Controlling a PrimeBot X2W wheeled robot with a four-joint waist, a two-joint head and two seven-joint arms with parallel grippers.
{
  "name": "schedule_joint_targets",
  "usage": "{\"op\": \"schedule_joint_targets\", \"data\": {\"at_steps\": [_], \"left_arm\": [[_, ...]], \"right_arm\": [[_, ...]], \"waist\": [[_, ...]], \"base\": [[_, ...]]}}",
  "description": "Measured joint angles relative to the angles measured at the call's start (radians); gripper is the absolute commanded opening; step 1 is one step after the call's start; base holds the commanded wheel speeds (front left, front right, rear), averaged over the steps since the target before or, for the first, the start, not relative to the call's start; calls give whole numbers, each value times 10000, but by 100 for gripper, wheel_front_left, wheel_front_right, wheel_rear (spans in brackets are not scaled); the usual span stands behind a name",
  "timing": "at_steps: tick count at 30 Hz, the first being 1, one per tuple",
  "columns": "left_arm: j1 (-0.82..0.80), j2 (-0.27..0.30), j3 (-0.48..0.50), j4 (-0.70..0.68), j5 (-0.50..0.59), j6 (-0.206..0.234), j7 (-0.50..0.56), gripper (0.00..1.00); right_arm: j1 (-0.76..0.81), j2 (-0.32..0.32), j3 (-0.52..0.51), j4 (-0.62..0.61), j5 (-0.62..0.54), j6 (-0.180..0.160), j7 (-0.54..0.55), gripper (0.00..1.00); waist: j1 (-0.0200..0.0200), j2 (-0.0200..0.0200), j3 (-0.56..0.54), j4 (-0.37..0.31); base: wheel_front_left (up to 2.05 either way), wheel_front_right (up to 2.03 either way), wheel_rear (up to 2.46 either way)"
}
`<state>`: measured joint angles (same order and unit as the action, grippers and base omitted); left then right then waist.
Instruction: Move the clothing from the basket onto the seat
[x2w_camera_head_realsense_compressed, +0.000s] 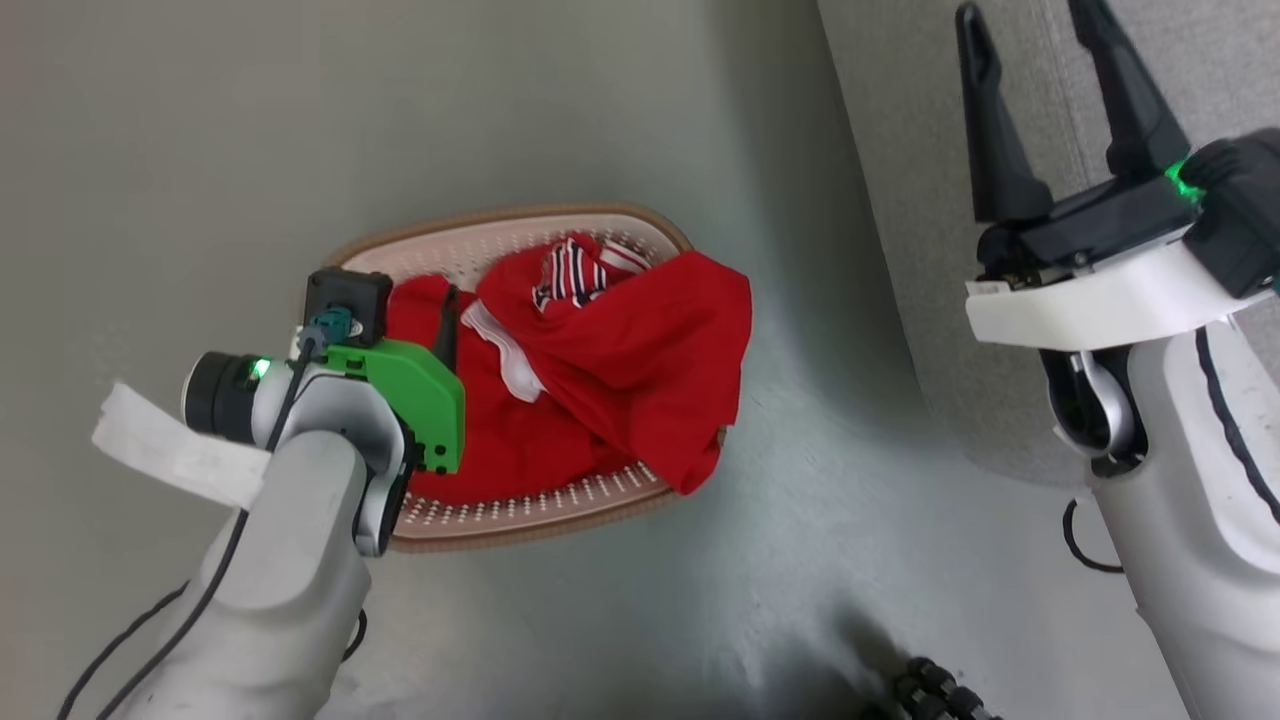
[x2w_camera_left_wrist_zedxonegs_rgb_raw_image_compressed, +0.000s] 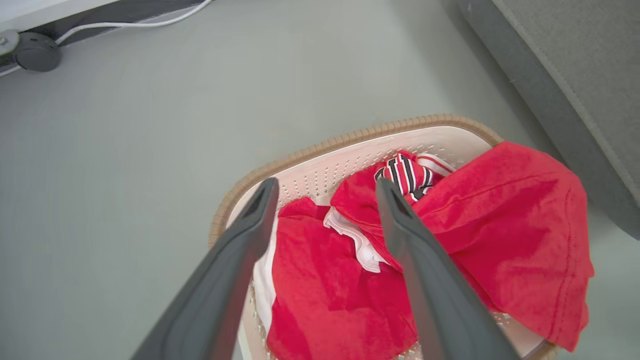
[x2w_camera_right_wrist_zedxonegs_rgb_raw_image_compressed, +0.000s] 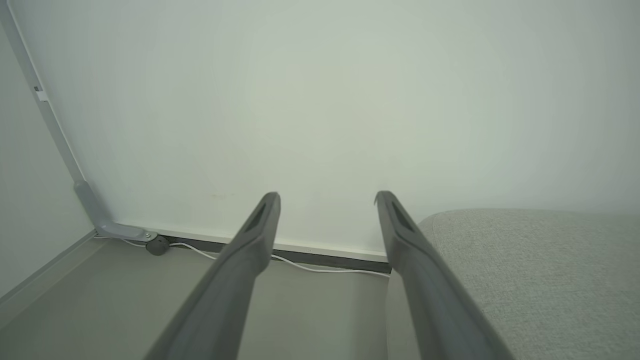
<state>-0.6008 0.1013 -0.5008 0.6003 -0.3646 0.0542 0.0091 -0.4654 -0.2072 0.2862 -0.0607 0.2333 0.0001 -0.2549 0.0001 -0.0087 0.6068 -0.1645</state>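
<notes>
The cream perforated basket (x2w_camera_head_realsense_compressed: 500, 218) with a brown rim (x2w_camera_left_wrist_zedxonegs_rgb_raw_image_compressed: 350, 137) sits on the floor, left of the light-grey seat (x2w_camera_head_realsense_compressed: 900, 200). Crumpled red clothing (x2w_camera_head_realsense_compressed: 620, 370) with white panels and a striped collar fills it, and one red fold hangs over the rim nearest the seat (x2w_camera_left_wrist_zedxonegs_rgb_raw_image_compressed: 575, 75). Above the basket's left part my left gripper (x2w_camera_left_wrist_zedxonegs_rgb_raw_image_compressed: 325, 187) points down at the clothing (x2w_camera_left_wrist_zedxonegs_rgb_raw_image_compressed: 500, 225), open, its fingers straddling the red cloth without touching it. My right gripper (x2w_camera_head_realsense_compressed: 1028, 12) is raised beside the seat's edge (x2w_camera_right_wrist_zedxonegs_rgb_raw_image_compressed: 540, 270), open and empty.
Grey floor surrounds the basket. A caster (x2w_camera_left_wrist_zedxonegs_rgb_raw_image_compressed: 37, 50) and a white cable (x2w_camera_left_wrist_zedxonegs_rgb_raw_image_compressed: 150, 20) lie by the far wall. A metal frame foot (x2w_camera_right_wrist_zedxonegs_rgb_raw_image_compressed: 120, 231) and a cable (x2w_camera_right_wrist_zedxonegs_rgb_raw_image_compressed: 310, 267) run along the baseboard. A dark ribbed part (x2w_camera_head_realsense_compressed: 940, 690) shows at the bottom.
</notes>
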Motion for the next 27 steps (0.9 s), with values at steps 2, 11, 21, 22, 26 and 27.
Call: {"op": "schedule_joint_targets", "data": {"at_steps": [2,11,21,22,26,27], "left_arm": [[-73,-33,2,-6,-38,-44,8,100],[-735,-107,-215,48,-176,-872,407,100],[-1135,-134,-523,56,-644,-1647,512,100],[-1180,-134,-535,50,-698,-1684,512,100],[-1338,-132,-669,21,-815,-1687,518,100],[-1386,-132,-700,4,-815,-1689,518,100]], "right_arm": [[-75,40,-25,-79,-10,13,0,100],[-591,573,-232,-416,-58,203,-10,100],[-682,899,-451,-447,-199,353,-10,100],[-706,926,-453,-449,-222,403,-10,100],[-844,1064,-481,-523,-232,491,-10,100],[-860,1101,-491,-548,-232,523,-10,100]], "waist": [[0,0,140,-50],[1,0,1338,-536],[0,0,2164,-1135],[0,0,2221,-1185],[0,0,2428,-1370],[0,0,2479,-1411]], "base": [[0,0,0],[0,0,0],[0,0,0],[0,0,0],[0,0,0],[0,0,0]]}}
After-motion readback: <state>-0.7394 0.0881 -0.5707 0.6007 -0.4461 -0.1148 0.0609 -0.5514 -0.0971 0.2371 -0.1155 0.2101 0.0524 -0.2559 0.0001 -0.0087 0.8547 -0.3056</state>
